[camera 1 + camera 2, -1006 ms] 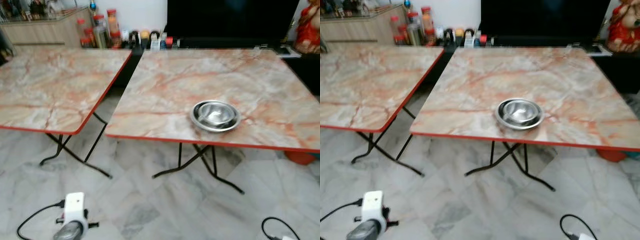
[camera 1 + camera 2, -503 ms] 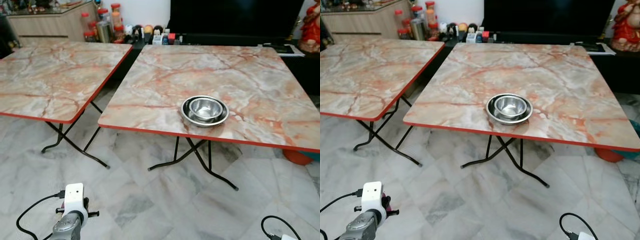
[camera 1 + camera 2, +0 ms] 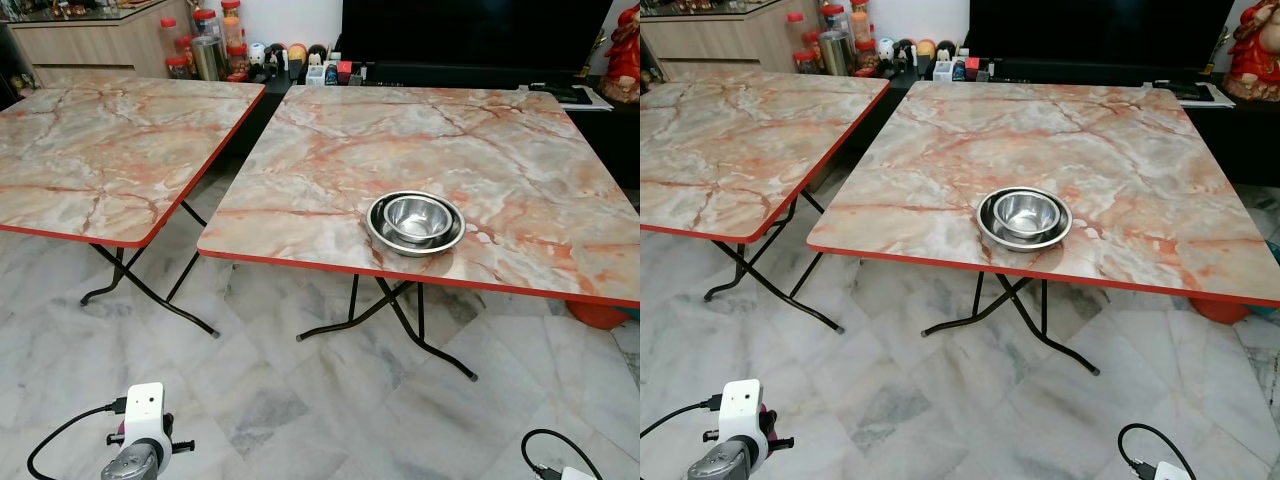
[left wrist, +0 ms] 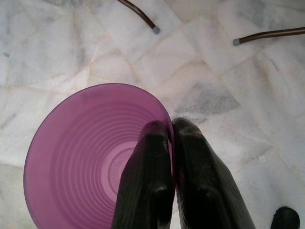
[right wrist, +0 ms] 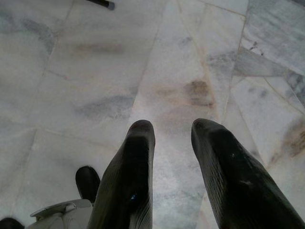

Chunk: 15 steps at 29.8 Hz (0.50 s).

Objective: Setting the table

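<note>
- Against the head pictures of a second earlier, the whole scene had sharpened and slid: the blur was gone and the near table (image 3: 300, 235) sat a little higher in frame. That was the camera's own shift (the robot seemingly settling out of a step), not any move of the tableware.
- The nested steel bowls (image 3: 415, 222) lay on that table as before, by its front edge, well ahead of and above both grippers.
- The left gripper (image 4: 170, 128) hung low over the marble floor (image 5: 71, 67), its two fingers pinched together on the rim of the purple cup (image 4: 81, 157), one finger inside the wall and one outside.
- The right gripper (image 5: 172, 131) hung idle, fingers parted with nothing between them, bare floor below.
- I judged the cup was being carried to the table and not yet set down; the approach did not look close to done.
- The left wrist view gave the cup and the grip. The head views added the left wrist's white camera housing (image 3: 146, 408) and the table to reach.
</note>
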### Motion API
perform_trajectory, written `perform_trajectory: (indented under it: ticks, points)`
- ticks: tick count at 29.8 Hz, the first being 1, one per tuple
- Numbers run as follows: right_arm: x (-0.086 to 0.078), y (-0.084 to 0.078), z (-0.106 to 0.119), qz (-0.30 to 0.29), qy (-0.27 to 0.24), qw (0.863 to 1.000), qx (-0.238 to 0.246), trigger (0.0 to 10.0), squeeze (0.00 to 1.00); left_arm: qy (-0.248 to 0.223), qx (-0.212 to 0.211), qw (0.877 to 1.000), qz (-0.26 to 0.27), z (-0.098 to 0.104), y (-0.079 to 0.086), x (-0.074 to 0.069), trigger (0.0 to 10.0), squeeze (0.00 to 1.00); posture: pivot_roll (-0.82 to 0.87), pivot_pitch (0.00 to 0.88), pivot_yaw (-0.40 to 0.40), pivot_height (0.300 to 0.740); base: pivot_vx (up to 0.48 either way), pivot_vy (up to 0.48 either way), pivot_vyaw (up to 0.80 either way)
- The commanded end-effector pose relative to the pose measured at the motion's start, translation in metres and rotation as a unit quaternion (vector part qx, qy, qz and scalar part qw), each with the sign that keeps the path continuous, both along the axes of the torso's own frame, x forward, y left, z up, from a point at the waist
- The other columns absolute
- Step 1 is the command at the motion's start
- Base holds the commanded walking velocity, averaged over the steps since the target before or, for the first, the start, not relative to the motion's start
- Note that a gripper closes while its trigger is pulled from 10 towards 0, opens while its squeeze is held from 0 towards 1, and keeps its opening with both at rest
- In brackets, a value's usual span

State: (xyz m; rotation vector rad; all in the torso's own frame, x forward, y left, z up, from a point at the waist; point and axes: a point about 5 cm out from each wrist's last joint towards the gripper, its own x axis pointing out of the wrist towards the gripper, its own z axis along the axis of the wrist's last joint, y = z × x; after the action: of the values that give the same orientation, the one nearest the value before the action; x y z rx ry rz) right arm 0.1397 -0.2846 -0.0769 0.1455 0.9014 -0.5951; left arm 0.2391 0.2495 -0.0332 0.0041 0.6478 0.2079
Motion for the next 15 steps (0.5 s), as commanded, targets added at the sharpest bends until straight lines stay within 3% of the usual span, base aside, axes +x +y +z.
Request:
perform_trajectory:
  ticks: [1, 12, 15]
  points:
    - [-0.0025, -0.0003, -0.0009, -0.004, 0.003, 1.0, 0.001, 10.0, 0.0, 0.003, 0.002, 1.0, 0.005, -0.0008, 0.0018, -0.0017, 10.0, 0.0, -0.04, 0.032, 0.018, 0.74, 0.0, -0.274, 0.0]
    - [-0.0038, -0.0003, -0.0013, -0.011, 0.001, 1.0, 0.004, 10.0, 0.0, -0.003, 0.003, 1.0, 0.004, 0.001, 0.0002, 0.001, 10.0, 0.0, -0.04, 0.017, 0.019, 0.74, 0.0, -0.269, 0.0]
    - [-0.0041, -0.0001, -0.0015, -0.011, 0.001, 1.0, 0.004, 10.0, 0.0, -0.003, 0.002, 1.0, 0.004, 0.0011, 0.0004, 0.0009, 10.0, 0.0, -0.03, 0.023, 0.024, 0.74, 0.0, 0.0, 0.0]
